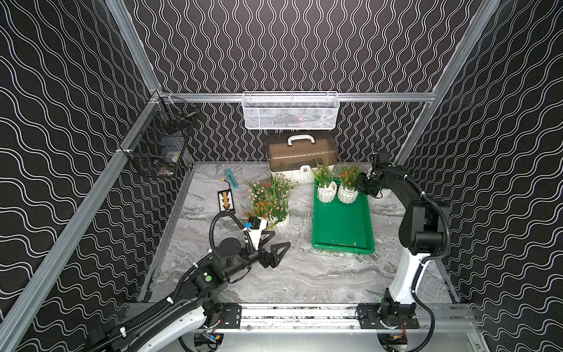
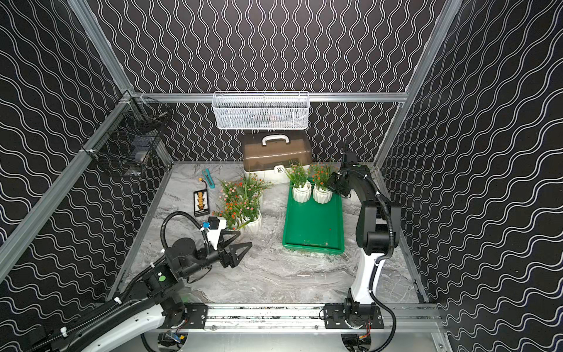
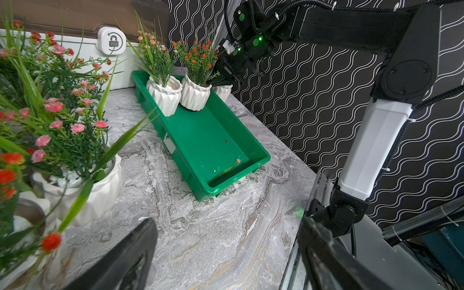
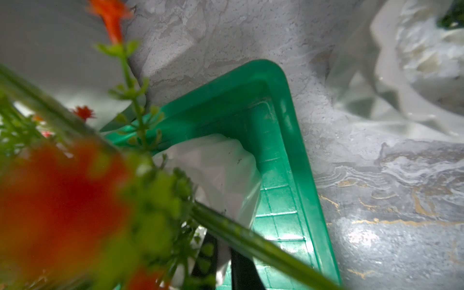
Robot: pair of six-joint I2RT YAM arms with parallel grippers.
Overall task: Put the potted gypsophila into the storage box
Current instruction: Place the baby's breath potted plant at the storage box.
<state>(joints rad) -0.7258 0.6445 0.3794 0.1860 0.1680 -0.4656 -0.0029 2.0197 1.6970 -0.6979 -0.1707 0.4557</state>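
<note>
We see the storage box (image 1: 341, 227) lying on the table (image 1: 304, 274) right of centre in both top views, its long side running up the frame. At its upper end, side by side inside it, stand two gypsophila. The pink-flowered pot (image 1: 326, 193) is on the left. The orange-flowered pot (image 1: 347, 195) is on the right, tucked into the box's upper right corner.

The right end effector (image 3: 218, 79) reaches in from the right and is closed narrow at that pot's rim. In the right wrist view a strip of white pot wall shows between its dark fingers (image 4: 242, 272), so we read it as gripping the rim. We cannot tell whether the pot's base rests fully on the box floor.

Just outside the box, to its right, a third pot (image 3: 222, 91) stands on the table, mostly hidden behind the right arm in the top views. The remaining gypsophila pots (image 1: 274, 210) crowd together left of the box, near the picture's centre. Below them the left end effector (image 1: 277, 241) hovers with its fingers spread wide, holding nothing.

A loose green sprig (image 3: 227, 169) lies on the box floor at the end away from the pots. Above the box stands the brown-lidded case (image 1: 301, 152).
</note>
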